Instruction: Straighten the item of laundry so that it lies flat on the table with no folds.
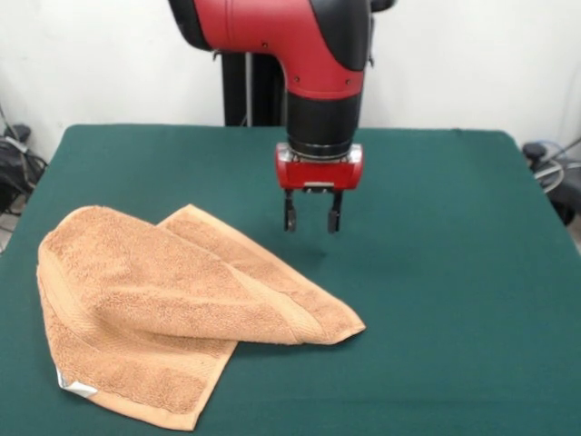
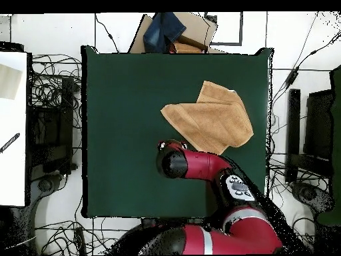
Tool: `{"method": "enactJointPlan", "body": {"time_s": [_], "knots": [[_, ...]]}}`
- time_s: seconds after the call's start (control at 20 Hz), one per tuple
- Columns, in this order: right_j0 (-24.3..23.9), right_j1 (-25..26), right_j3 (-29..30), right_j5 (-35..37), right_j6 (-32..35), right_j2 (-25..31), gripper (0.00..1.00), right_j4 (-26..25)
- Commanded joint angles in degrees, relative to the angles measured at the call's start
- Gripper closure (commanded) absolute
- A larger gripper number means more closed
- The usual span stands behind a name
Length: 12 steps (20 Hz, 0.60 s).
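Observation:
The peach-tan towel (image 1: 172,304) lies folded over itself on the dark green table (image 1: 436,272), at the left and near side in the front view. One flap lies across the rest, and a small white label (image 1: 74,386) shows at its near left edge. In the overhead view the towel (image 2: 213,119) sits at the upper right of the table (image 2: 120,133). My gripper (image 1: 311,221) hangs open and empty above the cloth, just beyond the towel's far right edge. In the overhead view the arm (image 2: 193,163) hides the gripper.
Cables and dark gear lie past the table's left (image 1: 14,168) and right (image 1: 554,168) edges. The pedestal (image 1: 250,91) stands behind the far edge. In the overhead view a box with blue cloth (image 2: 174,32) sits beyond the top edge.

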Motion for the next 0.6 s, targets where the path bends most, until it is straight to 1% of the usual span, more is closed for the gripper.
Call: {"method": "enactJointPlan", "body": {"time_s": [0.05,0.1,0.2,0.35,0.5,0.6], "knots": [[3.6,-2.2,-0.1,3.7,10.2,1.4,0.00,3.1],[3.7,-1.7,-0.5,3.3,10.1,1.3,0.00,3.0],[4.0,1.1,-2.5,0.7,9.6,0.6,0.00,2.1],[4.2,7.2,-7.9,-3.3,8.5,-0.8,0.00,0.8],[3.1,8.6,-8.8,-5.7,7.8,-0.3,0.00,-0.6],[2.3,8.6,-8.7,-5.8,7.2,-0.1,0.00,-1.3]]}}
